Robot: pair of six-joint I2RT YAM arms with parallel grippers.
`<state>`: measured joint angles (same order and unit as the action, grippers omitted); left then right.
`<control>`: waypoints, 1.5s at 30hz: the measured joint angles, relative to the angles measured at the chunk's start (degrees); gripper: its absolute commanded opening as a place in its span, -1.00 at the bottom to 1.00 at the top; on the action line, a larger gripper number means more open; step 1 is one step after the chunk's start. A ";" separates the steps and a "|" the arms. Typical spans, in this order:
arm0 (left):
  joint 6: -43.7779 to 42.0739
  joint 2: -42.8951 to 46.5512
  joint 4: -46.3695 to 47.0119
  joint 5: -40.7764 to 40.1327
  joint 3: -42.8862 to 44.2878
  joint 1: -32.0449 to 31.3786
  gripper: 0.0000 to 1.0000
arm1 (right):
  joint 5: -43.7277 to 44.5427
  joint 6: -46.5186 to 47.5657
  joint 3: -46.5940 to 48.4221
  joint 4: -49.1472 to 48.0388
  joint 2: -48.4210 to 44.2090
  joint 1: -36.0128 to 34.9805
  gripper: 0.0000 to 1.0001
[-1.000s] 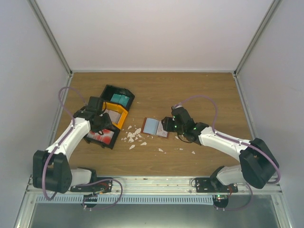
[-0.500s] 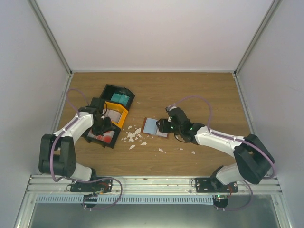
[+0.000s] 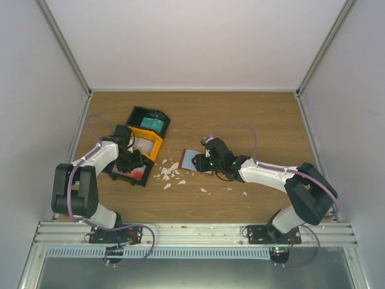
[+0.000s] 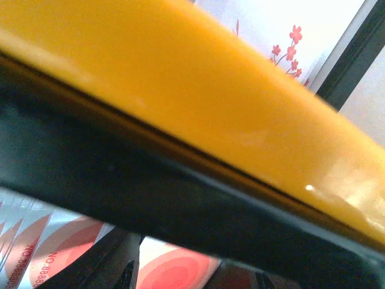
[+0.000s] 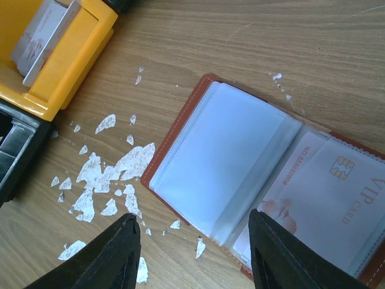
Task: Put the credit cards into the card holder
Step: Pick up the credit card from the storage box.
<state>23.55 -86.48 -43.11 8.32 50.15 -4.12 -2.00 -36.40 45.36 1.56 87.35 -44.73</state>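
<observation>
Left gripper [image 3: 128,164] is down in the tray's [image 3: 153,147] near compartment, over the red cards [image 3: 133,173]. The wrist view is filled by the glossy orange wall, so I cannot tell if the jaws are apart or clamped.

Risks: the thin slick cards may lift as a stack or slip, or a finger may catch the rigid wall and drag the tray.

Right gripper [image 5: 194,226] has its jaws apart and empty above the holder [image 5: 210,150], which lies open on the desk [image 3: 240,120] right of the tray.

Risks: the floppy clear sleeves may buckle, or the brown stitched holder may slide on the smooth wood.

A pale VIP card [image 5: 337,198] is sleeved on the side away from the tray. Teal cards [image 3: 150,125] are in the tray's far compartment. Flaky white scraps [image 5: 90,171] lie just right of the tray.
</observation>
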 measured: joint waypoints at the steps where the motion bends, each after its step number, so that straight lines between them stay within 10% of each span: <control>1: -0.26 -0.17 0.17 0.35 -0.02 0.02 -0.02 | 0.00 0.07 0.02 -0.02 0.00 0.00 0.01; 45: -1.90 4.17 3.76 28.72 -1.68 0.20 -0.09 | 2.14 -0.50 0.02 0.11 0.31 0.00 0.00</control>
<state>21.65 -82.30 -39.35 37.04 48.47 -3.92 0.14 -36.91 45.39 1.67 87.66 -44.73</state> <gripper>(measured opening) 0.459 0.503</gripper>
